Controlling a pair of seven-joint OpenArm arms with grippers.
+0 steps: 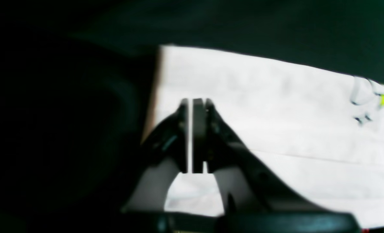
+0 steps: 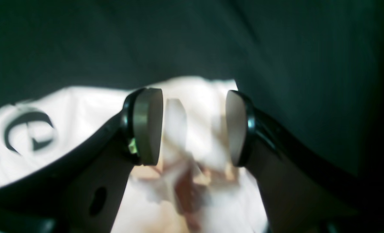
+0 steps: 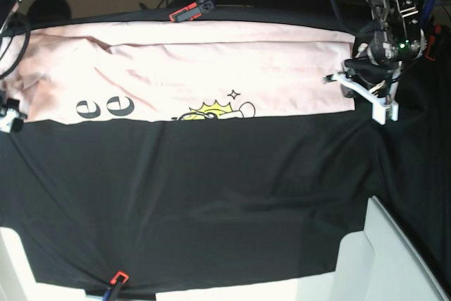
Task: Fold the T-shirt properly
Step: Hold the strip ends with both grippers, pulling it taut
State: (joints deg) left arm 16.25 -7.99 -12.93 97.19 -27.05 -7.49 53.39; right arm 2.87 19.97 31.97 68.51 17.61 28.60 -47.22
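The pale pink T-shirt [image 3: 211, 68] lies spread in a long band across the back of the black table cloth [image 3: 211, 195]. Black letters [image 3: 106, 107] and a yellow cartoon [image 3: 208, 111] show at its near edge. My left gripper [image 1: 195, 136] is shut above the shirt's right end [image 1: 276, 113], with only a thin bright slit between the pads; I cannot tell whether cloth is pinched. In the base view it [image 3: 363, 93] sits at that end. My right gripper [image 2: 193, 126] stands open over a crumpled corner of the shirt [image 2: 192, 181], at the left end [image 3: 8, 116].
A red and black clamp [image 3: 190, 12] with a blue handle holds the cloth at the back edge, and another clamp [image 3: 116, 280] grips the front edge. A white box [image 3: 387, 259] stands at the front right. Cables and gear lie behind the table.
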